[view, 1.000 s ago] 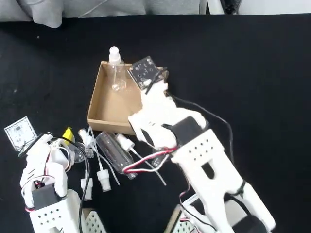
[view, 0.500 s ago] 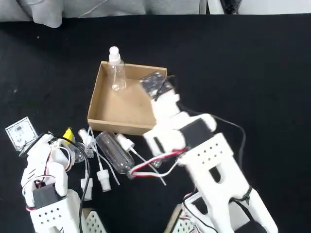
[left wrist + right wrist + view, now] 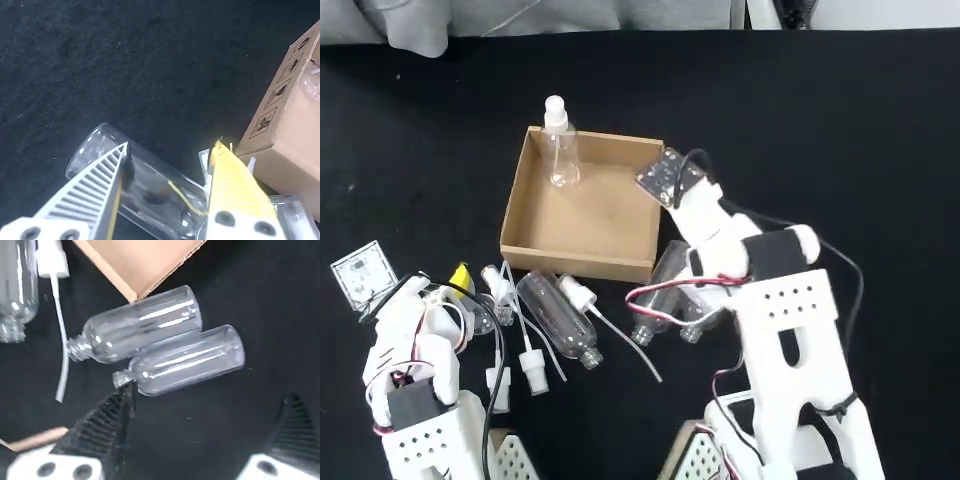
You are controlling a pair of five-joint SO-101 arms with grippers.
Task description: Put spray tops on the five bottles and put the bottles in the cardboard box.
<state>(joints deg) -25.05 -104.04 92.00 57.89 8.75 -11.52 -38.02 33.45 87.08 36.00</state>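
A cardboard box (image 3: 535,235) holds one clear bottle with a white spray top (image 3: 558,145), leaning on its far wall. Two uncapped bottles (image 3: 145,325) (image 3: 190,360) lie side by side off the box's front right corner (image 3: 140,260), just ahead of my open right gripper (image 3: 210,394). My left gripper (image 3: 170,150) is open, its white and yellow fingers straddling another uncapped bottle (image 3: 145,190) lying on the table. A further bottle (image 3: 557,320) lies in front of the box, with loose spray tops (image 3: 533,365) (image 3: 578,293) (image 3: 497,283) around it.
The table is covered in black cloth (image 3: 840,130), with open room to the right and behind the box. The right arm (image 3: 775,300) reaches over the two bottles by the box. A grey cloth (image 3: 415,30) lies at the far edge.
The right arm has swung from above the box's right side to the right and toward the front, off the box, uncovering two bottles by the front right corner. The left arm stayed still.
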